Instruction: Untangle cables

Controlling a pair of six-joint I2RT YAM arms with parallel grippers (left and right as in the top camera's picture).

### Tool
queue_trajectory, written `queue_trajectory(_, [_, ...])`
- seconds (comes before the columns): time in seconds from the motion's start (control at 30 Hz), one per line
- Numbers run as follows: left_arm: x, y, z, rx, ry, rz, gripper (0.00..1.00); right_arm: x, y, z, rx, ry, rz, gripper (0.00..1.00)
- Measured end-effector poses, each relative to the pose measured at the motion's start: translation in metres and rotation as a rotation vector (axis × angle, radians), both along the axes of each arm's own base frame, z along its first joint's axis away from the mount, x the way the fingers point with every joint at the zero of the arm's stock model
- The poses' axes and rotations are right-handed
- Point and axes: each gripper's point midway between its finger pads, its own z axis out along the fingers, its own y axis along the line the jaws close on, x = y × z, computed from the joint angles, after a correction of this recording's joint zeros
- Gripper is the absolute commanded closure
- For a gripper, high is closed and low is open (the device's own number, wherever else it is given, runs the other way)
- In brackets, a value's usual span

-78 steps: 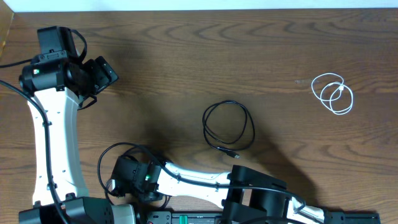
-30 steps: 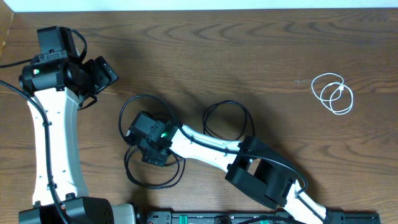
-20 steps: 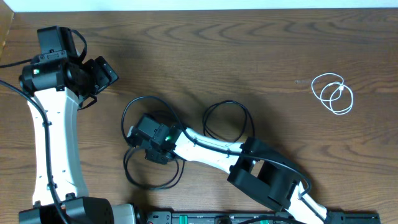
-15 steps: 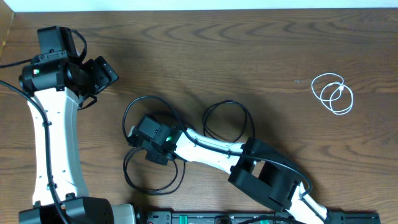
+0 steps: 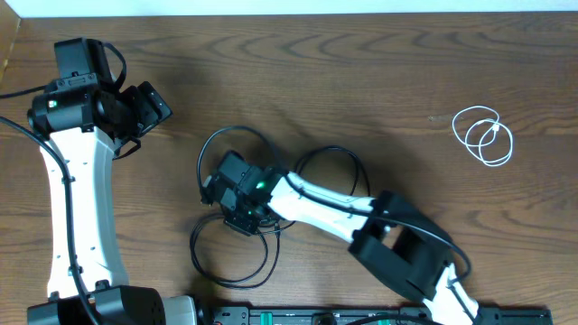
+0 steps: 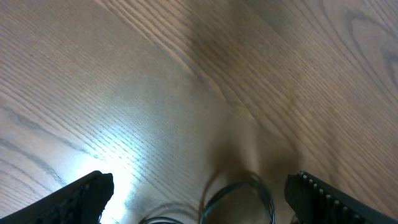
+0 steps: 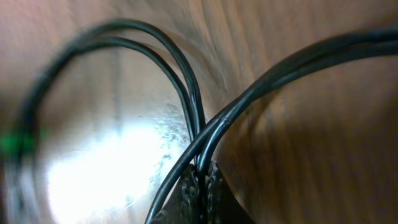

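Overhead showed three cords on the bench [image 5: 379, 72], one white and two black. The white cable [image 5: 485, 135] lay in a small coil of its own near the right edge, touching nothing else. The black cables [image 5: 330, 150] sat about mid-bench, toward the near edge. One of them formed a round coil, half hidden under the right arm. More thin black loops spread to the left of that coil, around the tip of that arm, one toward the far edge and one toward the near edge. Whether the loops around the tip were one cord could not be traced beneath the arm.

The right wrist view put the right end effector [image 7: 200, 188] low over the wood. Its tips were drawn together in a narrow pinch on doubled black strands, and a second pair crossed just above the pinch. The left end effector [image 5: 149, 106] hung near the left edge, toward the far side, spread wide with nothing between its fingers.

By my reading, parting white from black was done. What was left was the two black cables: they lay close together, so they wanted parting from each other. The grip looked like the start of lifting one of them away whole.
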Motion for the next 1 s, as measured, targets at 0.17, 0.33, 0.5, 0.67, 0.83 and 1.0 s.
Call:
queue_trajectory(0.17, [0.000,0.000,0.000,0.000,0.000,0.000,0.07,0.004,0.009,0.056,0.153,0.012,0.014,0.99])
queue_trajectory(0.33, [0.000,0.000,0.000,0.000,0.000,0.000,0.07,0.007,0.009,0.098,0.276,0.058,0.029,0.99])
queue_trajectory(0.5, [0.000,0.000,0.000,0.000,0.000,0.000,0.06,0.025,-0.003,0.121,0.340,0.075,-0.002,0.99])
queue_trajectory(0.67, [0.000,0.000,0.000,0.000,0.000,0.000,0.07,0.042,-0.015,0.164,0.427,0.021,-0.027,0.99])
queue_trajectory(0.83, [0.000,0.000,0.000,0.000,0.000,0.000,0.07,0.081,-0.028,0.244,0.639,-0.141,-0.084,0.99])
queue_trajectory(1.0, [0.000,0.000,0.000,0.000,0.000,0.000,0.07,0.130,-0.062,0.307,0.801,-0.275,-0.201,0.99])
